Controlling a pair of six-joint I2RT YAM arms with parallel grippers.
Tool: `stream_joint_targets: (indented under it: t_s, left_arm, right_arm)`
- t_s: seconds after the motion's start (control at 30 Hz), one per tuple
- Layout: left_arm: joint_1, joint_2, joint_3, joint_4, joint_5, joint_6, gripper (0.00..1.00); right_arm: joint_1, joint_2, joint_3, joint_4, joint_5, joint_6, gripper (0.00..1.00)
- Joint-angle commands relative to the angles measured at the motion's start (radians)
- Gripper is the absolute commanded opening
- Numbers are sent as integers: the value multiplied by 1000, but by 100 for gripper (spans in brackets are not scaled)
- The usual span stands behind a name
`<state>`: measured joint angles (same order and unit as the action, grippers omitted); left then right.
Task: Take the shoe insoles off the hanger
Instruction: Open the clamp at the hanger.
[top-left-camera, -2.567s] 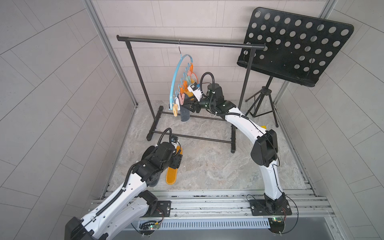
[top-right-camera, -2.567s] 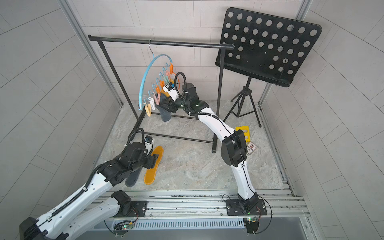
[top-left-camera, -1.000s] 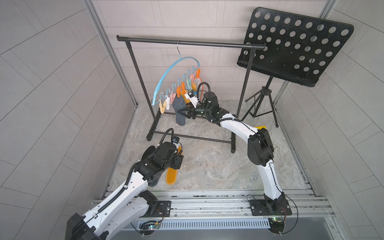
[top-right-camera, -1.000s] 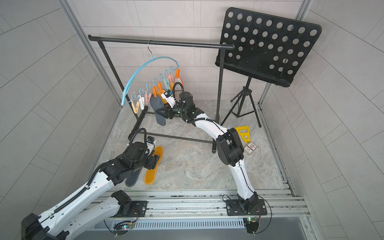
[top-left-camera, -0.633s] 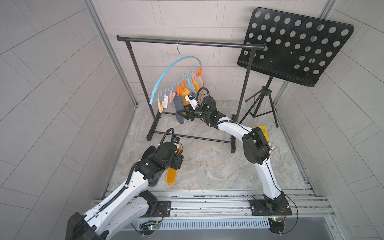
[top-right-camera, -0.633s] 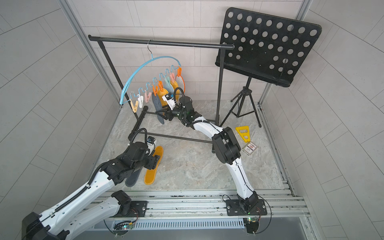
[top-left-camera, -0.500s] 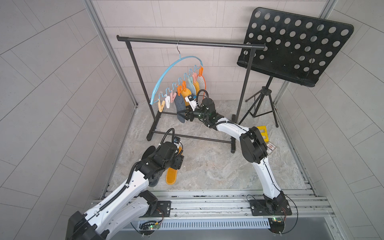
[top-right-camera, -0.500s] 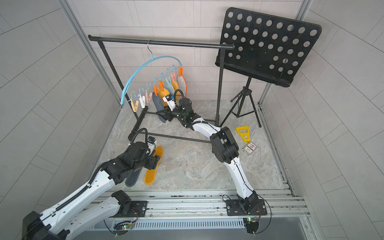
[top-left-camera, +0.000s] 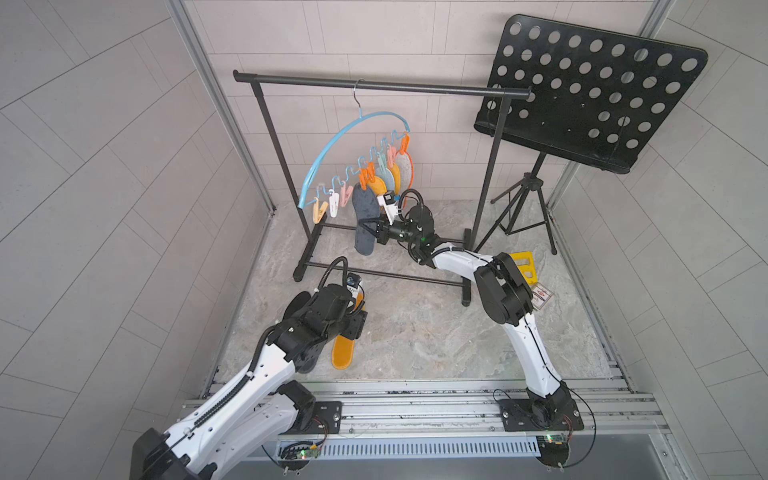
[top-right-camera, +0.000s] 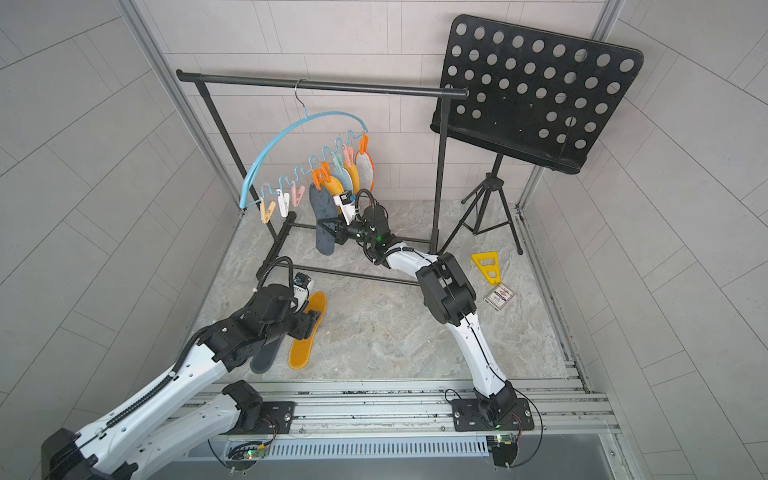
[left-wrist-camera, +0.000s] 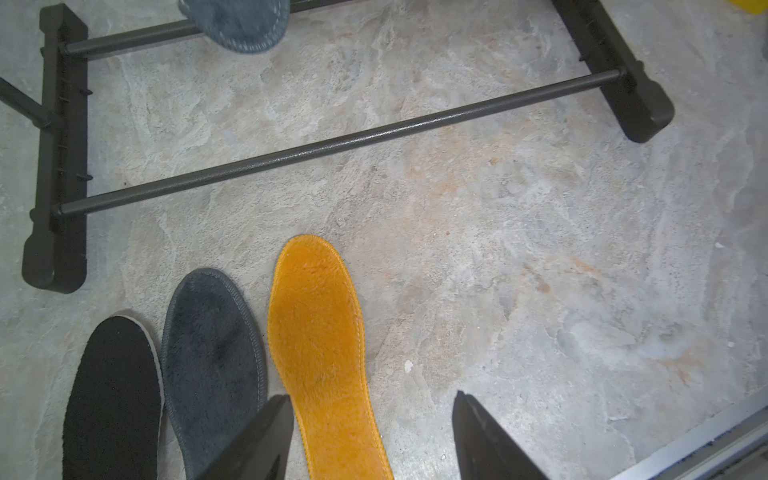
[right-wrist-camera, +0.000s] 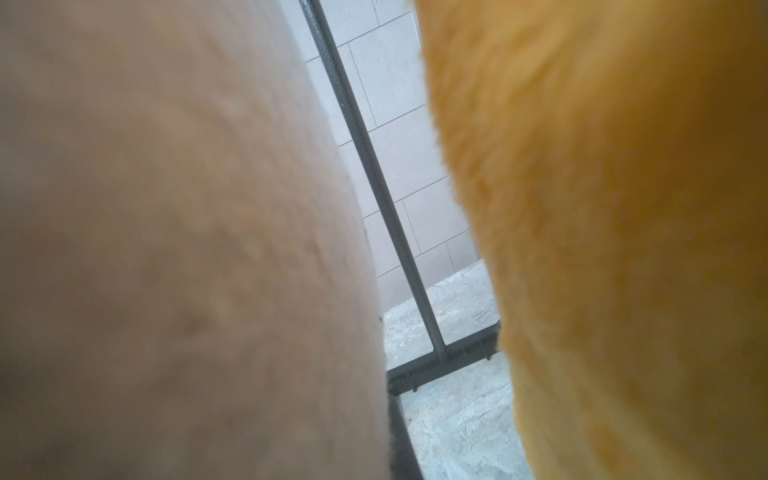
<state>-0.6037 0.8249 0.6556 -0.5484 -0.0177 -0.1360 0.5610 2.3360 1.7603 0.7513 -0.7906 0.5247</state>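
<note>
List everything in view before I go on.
rack: one, black, at the back
hanger: one, light blue, on the rack
hanging insoles: five, grey, two orange, blue, red-rimmed, clipped on
floor insoles: three, black, grey, orange, side by side
empty clips: three, tan, white, pink, hanger's end
music stand: one, black, beside the rack
triangle: one, yellow, on the floor
card: one, white-red, beside it
left gripper: open, over floor insoles
right gripper: shut on the grey hanging insole

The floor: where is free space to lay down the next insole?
Free: the wide patch bordered by the orange insole, the rack's front bar and the right arm. Crowded: beside the left arm, with the black insole and dark grey insole; also under the hanger, where the right gripper pinches the hanging grey insole.
</note>
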Motion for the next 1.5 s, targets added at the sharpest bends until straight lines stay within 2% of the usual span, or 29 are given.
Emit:
stream_joint_targets:
  t_s: [0.0,0.1,0.3,0.37,0.47,0.57,0.73,0.93,1.07,1.23,1.33,1.47]
  left_arm:
    - [-1,-3,-3,33,89,-7,65]
    - [52,48,-12,71,153,-7,63]
    - [101,174,-5,218,152,-16,63]
    - [125,248,12,248,223,-19,63]
    - [188,375,56,223,303,-3,60]
    - [274,446,94,227,396,16,58]
    - [349,406,149,285,441,79,58]
    - [423,439,331,243,549,100,59]
    - [427,481,487,255,629,85,63]
    - [427,590,696,251,703,97,67]
    - [430,657,771,279,726,95,69]
    - [441,745,851,315,814,77,69]
  right_arm:
    - [-9,-103,-101,95,-80,63,2]
    - [-15,-179,-220,89,-130,61,2]
    - [-27,-301,-391,38,-209,56,2]
    - [-33,-331,-424,29,-228,61,2]
    - [-44,-359,-438,-11,-279,67,2]
    - [-52,-368,-414,-107,-326,74,2]
    - [-64,-371,-398,-159,-360,48,2]
    - [-70,-365,-360,-223,-382,44,2]
    - [-70,-369,-340,-268,-395,39,2]
    - [-70,-385,-328,-333,-403,17,2]
    - [-70,-394,-326,-355,-404,19,2]
    - [-70,-408,-327,-385,-423,9,2]
